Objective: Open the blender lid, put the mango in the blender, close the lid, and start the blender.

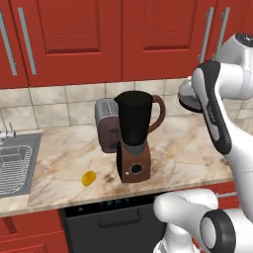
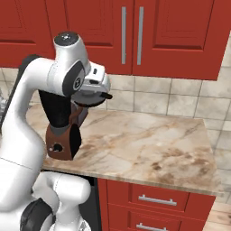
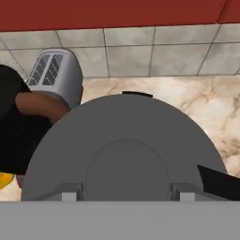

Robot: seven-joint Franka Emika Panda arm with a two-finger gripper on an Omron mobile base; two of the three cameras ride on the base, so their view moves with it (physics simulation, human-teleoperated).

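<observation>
Above counter [image 2: 149, 144], claw [image 3: 124, 194] gripping blender lid [image 3: 124, 150]

Arm [image 1: 232, 143]: glossy white rounded shell segments, smooth and unmarked. Dark charcoal bands and inserts at the joints. Round dark-grey end caps on joint housings. No cables or screws discernible.

base views flank blender [image 1: 133, 143], hand view close

Toaster [image 1: 105, 126] upright on marble worktop [image 1: 192, 153] against tiled wall [image 1: 49, 106]; sink [image 1: 15, 165] far left; red cabinets [image 1: 74, 39] above.
</observation>
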